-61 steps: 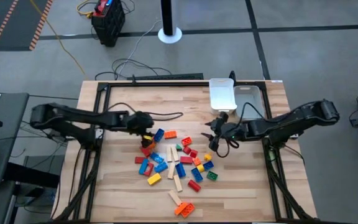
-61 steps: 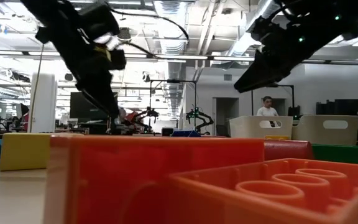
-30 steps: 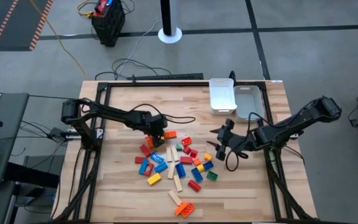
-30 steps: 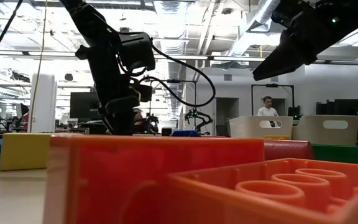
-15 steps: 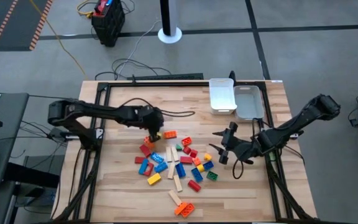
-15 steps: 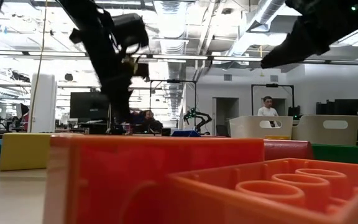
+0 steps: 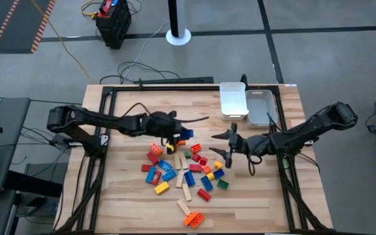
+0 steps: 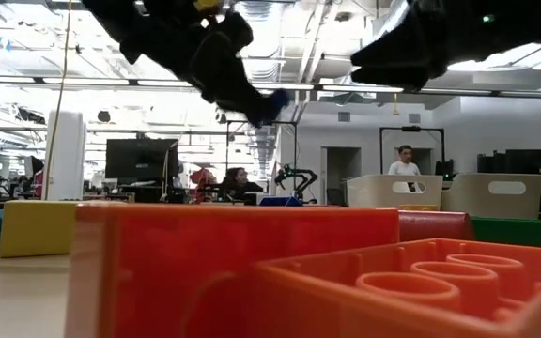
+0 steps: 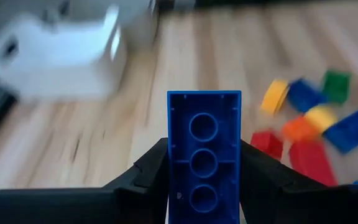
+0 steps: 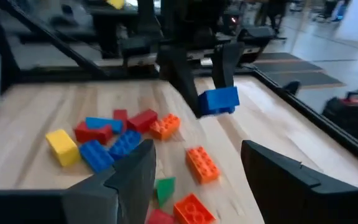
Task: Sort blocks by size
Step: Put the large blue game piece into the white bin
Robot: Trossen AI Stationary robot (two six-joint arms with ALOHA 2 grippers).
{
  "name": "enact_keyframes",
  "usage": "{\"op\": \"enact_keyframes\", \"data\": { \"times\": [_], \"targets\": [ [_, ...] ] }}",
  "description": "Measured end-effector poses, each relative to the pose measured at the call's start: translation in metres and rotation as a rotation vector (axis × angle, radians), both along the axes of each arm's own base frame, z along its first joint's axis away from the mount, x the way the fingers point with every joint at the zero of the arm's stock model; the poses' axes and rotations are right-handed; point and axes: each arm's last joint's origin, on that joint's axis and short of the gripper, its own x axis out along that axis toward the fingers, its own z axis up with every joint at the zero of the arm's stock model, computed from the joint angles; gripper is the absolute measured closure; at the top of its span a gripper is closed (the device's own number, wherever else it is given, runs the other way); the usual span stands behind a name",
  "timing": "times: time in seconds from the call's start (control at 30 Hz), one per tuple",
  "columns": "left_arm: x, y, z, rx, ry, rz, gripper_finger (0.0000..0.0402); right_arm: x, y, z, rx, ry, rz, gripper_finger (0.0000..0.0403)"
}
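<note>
Wooden tabletop (image 7: 129, 196) carries a scatter of blocks (image 7: 187, 171) near its middle; two white trays (image 7: 234, 99) sit at the far edge. Left claw (image 7: 177, 135) is raised above the pile's tray-side edge, clamped on a blue block (image 9: 204, 163), three underside tubes in a row visible, held clear of the wood. Right claw (image 7: 222, 147) hovers on the pile's other flank, nearer the trays, fingers (image 10: 126, 177) spread wide and holding nothing. Pile colours: red, orange, yellow, green, blue; pale bars probably wood.
</note>
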Motion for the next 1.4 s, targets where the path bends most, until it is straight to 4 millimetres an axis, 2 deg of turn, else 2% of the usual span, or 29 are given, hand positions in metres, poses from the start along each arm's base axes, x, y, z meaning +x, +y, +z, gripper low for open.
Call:
{"op": "enact_keyframes", "data": {
  "times": [0.17, 0.43, 0.63, 0.97, 1.23, 1.4],
  "targets": [
    [0.001, -0.008, -0.011, 0.036, -0.121, -0.064, 0.0268, 0.009, -0.010, 0.009, 0.014, -0.064, 0.063, 0.0137],
    [0.013, -0.010, -0.025, 0.008, -0.224, -0.128, 0.0267, 0.044, -0.003, 0.006, -0.128, -0.049, 0.120, 0.0137],
    [0.017, -0.011, -0.029, -0.001, -0.268, -0.139, 0.0266, 0.064, -0.002, 0.016, -0.181, -0.069, 0.116, 0.0137],
    [0.014, -0.017, -0.031, -0.006, -0.303, -0.168, 0.0266, 0.074, -0.015, -0.001, -0.172, -0.021, 0.069, 0.0137],
    [0.014, -0.017, -0.031, -0.019, -0.303, -0.164, 0.0266, 0.075, -0.015, -0.002, -0.173, -0.017, 0.070, 0.0138],
    [0.014, -0.017, -0.030, -0.018, -0.318, -0.159, 0.0266, 0.075, -0.016, -0.004, -0.172, -0.006, 0.073, 0.0164]
  ]
}}
